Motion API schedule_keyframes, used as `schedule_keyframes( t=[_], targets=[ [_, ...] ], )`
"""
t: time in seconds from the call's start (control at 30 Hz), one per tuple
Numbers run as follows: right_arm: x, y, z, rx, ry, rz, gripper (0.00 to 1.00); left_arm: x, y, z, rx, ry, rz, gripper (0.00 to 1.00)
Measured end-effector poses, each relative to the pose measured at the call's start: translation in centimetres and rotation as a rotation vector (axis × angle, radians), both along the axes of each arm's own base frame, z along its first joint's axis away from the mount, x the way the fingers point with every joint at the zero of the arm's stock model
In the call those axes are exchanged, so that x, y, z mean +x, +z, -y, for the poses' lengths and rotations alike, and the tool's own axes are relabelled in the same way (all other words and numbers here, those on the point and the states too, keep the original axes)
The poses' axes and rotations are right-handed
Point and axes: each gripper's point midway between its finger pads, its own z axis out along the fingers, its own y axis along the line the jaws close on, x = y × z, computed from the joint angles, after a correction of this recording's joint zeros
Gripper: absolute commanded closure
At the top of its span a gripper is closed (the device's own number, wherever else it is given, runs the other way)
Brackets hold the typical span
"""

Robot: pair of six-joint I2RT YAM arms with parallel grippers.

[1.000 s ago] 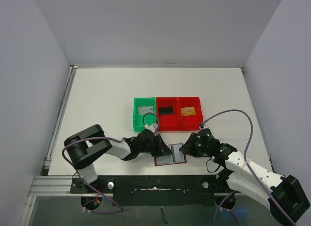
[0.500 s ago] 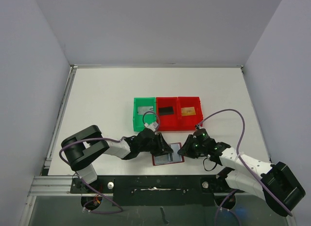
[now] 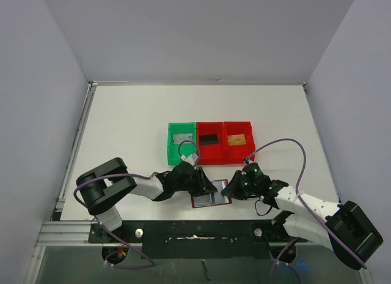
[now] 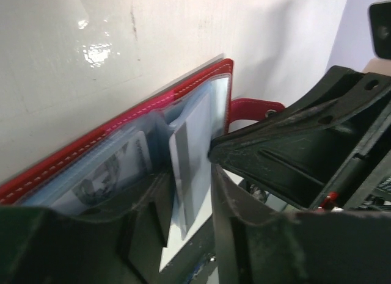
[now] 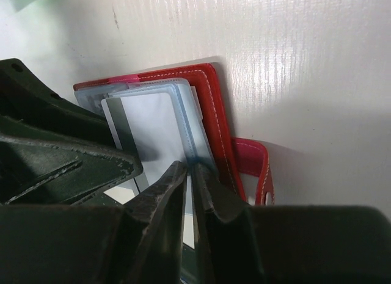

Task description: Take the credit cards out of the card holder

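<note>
Top external view shows the card holder lying open and flat on the white surface, close to the near edge and between the two arms. The left tool comes on it from the left, the right tool from the right, and the two tips are near each other over the holder. Behind it stand three bins in one row, touching: a green bin with a silver-grey card inside, a middle red bin with a black card, and a right red bin with a gold-orange card.

Right wrist view shows the jaws of the right tool almost together, pinching the edge of a pale blue pocket of the holder. The red closing tab lies flat on the surface just beside that tool.

Left wrist view shows a pale grey card with a dark stripe standing partly out of the pockets. The jaws of the left tool stand a little apart, one on each side of the near end of this card. I cannot tell whether they press it.
</note>
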Motion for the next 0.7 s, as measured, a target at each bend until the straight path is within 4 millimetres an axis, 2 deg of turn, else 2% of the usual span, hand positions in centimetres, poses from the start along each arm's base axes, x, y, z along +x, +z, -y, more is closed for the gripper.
schedule_keyframes(
  t=[0.17, 0.23, 0.5, 0.63, 0.7],
  targets=[
    [0.0, 0.0, 0.2, -0.007, -0.021, -0.002, 0.87, 0.0, 0.7, -0.1, -0.013, 0.003, 0.011, 0.65],
    [0.0, 0.0, 0.3, -0.009, -0.028, -0.005, 0.87, -0.1, 0.6, -0.4, -0.010, 0.006, 0.011, 0.68],
    [0.0, 0.0, 0.4, -0.011, -0.040, -0.011, 0.87, -0.2, 0.1, -1.0, 0.018, 0.017, 0.001, 0.92],
    [0.0, 0.0, 0.4, -0.011, -0.041, -0.011, 0.87, -0.2, 0.3, -1.0, 0.017, 0.018, 0.003, 0.92],
    [0.0, 0.0, 0.4, -0.011, -0.041, -0.012, 0.87, -0.2, 0.5, -1.1, 0.018, 0.021, 0.005, 0.88]
  ],
)
